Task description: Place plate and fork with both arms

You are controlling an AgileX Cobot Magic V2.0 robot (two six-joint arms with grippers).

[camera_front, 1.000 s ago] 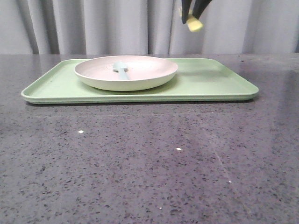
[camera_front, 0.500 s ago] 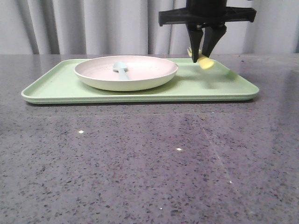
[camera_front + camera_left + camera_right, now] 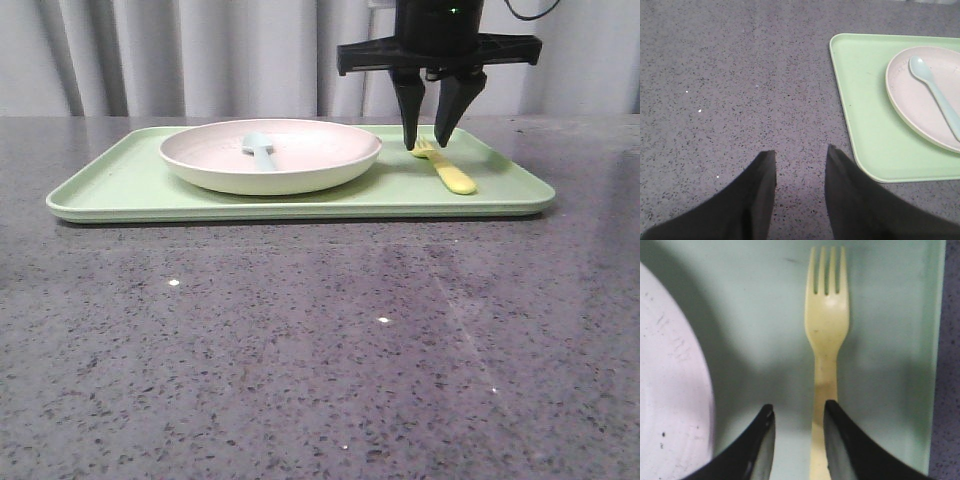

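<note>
1. Farthest left, we keep our left gripper (image 3: 799,165) over the bare grey table (image 3: 300,340), just off the near left corner of the green tray (image 3: 860,100). Its fingers (image 3: 762,175) are spread apart with nothing between them.
2. Next comes the plate (image 3: 270,155), sitting on the left half of the tray with a pale blue spoon (image 3: 260,150) lying inside it. We judge the plate part of the job finished and leave it alone.
3. To the right of the plate, the yellow fork (image 3: 445,168) lies flat on the tray, tines pointing away from us and handle towards the near right edge, close to the plate but not touching it.
4. Our right gripper (image 3: 432,125) stands directly over the fork's handle. In the right wrist view its fingers (image 3: 765,440) are parted; the handle runs down between them and hard against one fingertip, and we cannot tell whether that one touches it.
5. The step in hand looks like letting go of the fork. To do it well, we should widen the fingers fully, then rise straight up, so neither tip drags the handle or knocks the fork towards the plate.
</note>
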